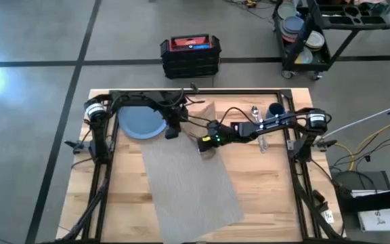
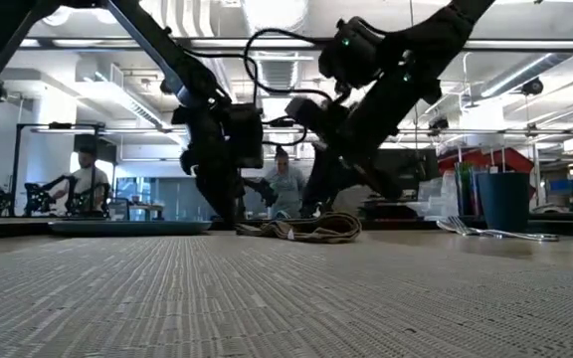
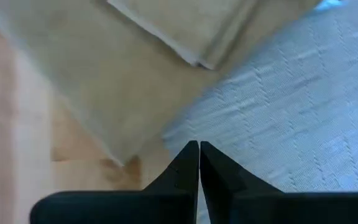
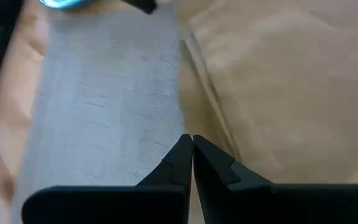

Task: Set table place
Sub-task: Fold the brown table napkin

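Placemat (image 1: pixel 191 179) lies askew on table; left gripper (image 3: pixel 199 149) and right gripper (image 4: pixel 187 142) both closed, empty

From above, my wooden table (image 1: pixel 263 196) carries the grey woven placemat (image 1: pixel 191 179), lying skewed, one corner pointing to the far edge and the other running off toward the near edge. The round blue plate (image 1: pixel 141 123) sits on the bare wood just beside the mat's far left side. My left claw (image 1: pixel 172 132) hangs at the plate's right rim, over the mat's edge. My right claw (image 1: pixel 205 144) reaches in from the right and sits over the mat's far right edge. Behind my right arm, near the far right corner, lie the silver cutlery (image 1: pixel 256 112) and the small dark-blue cup (image 1: pixel 275 108). On the floor beyond stand a black crate (image 1: pixel 190 56) and a black cart (image 1: pixel 330 27).
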Tool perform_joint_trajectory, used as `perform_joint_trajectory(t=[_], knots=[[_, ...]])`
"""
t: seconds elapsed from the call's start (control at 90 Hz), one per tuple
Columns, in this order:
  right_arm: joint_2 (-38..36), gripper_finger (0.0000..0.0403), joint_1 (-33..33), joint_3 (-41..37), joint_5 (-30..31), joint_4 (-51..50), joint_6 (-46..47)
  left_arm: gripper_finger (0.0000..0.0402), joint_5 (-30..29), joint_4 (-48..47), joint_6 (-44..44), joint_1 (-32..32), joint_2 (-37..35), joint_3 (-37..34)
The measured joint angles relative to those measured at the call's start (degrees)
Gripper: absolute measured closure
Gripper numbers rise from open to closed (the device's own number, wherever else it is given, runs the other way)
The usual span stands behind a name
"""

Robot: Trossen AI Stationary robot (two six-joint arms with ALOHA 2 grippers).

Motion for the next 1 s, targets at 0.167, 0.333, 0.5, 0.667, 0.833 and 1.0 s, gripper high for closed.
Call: perform_joint_trajectory(t=[0.167, 0.333, 0.5, 0.667, 0.833, 1.0], knots=[[0.00, 0.0403, -0.15, 0.23, 0.03, -0.01, -0.21, 0.0402, -1.61, 3.73, 0.95, 0.11, -3.27, 0.00], [0.00, 0.0403, -0.17, 0.57, -0.02, 0.28, -0.81, 0.0402, -3.21, 11.79, 1.77, 0.37, -2.75, 0.07], [0.00, 0.0403, -0.20, 0.55, 0.02, 0.36, -0.77, 0.0402, -4.15, 12.67, 2.04, 0.45, 0.69, 0.06], [0.00, 0.0403, -0.17, 0.52, -0.03, 0.29, -0.79, 0.0402, -6.04, 12.17, 1.87, 0.17, 3.21, 0.06], [0.00, 0.0403, -0.15, 0.52, -0.53, -0.99, -1.35, 0.0402, -5.88, 10.72, -0.87, -2.21, 3.48, -0.02], [0.00, 0.0403, 0.22, 0.50, -1.68, -1.74, -1.62, 0.0401, -0.54, 9.98, -5.55, -6.30, 3.63, -0.34]])
